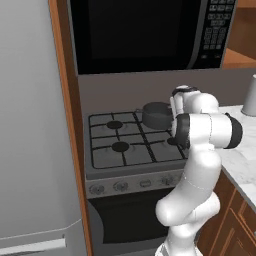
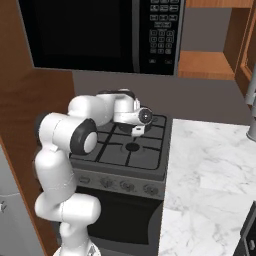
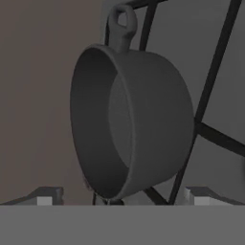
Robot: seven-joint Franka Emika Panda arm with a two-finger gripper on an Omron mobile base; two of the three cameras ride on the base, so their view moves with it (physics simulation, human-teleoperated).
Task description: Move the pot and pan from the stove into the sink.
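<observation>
The dark grey pot (image 1: 156,115) stands on the stove's (image 1: 107,159) back right burner. In the hand view the pot (image 3: 139,124) looms large, rolled sideways by the camera, with its loop handle at the top. My gripper (image 3: 123,198) is open, its two fingertips (image 3: 45,196) set wide on either side just short of the pot's wall, and nothing is held. The pan is hidden from view. A dark recess (image 2: 248,232) in the marble counter at the lower right looks like the sink's corner.
A black microwave (image 1: 135,35) hangs low over the stove. A wooden panel and grey fridge (image 1: 30,125) wall the stove's left. The white marble counter (image 2: 210,170) runs to the right, with a grey upright object (image 1: 250,97) at its back.
</observation>
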